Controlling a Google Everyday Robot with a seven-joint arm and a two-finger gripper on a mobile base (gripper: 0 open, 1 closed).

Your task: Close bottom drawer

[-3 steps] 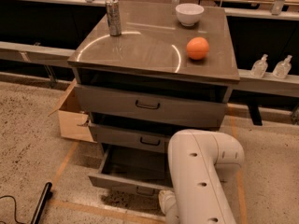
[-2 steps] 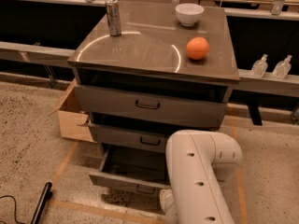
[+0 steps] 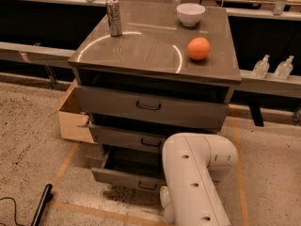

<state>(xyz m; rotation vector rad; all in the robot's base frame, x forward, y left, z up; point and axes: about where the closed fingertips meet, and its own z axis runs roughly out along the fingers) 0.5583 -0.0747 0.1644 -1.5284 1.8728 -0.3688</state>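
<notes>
Bottom drawer [image 3: 123,177], slim grey box, ajar; tool [image 3: 164,199] beside it behind rounded white arm [image 3: 197,178], state untellable.

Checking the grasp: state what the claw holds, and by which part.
Cannot be told: the claw is hidden behind the arm, by the open bottom drawer.

Speckled floor [image 3: 28,126] with orange tape lines [image 3: 63,166] surrounds the cabinet [image 3: 141,55]. A cardboard box [image 3: 74,124] sits left of it, dark shelving [image 3: 37,20] behind.
</notes>
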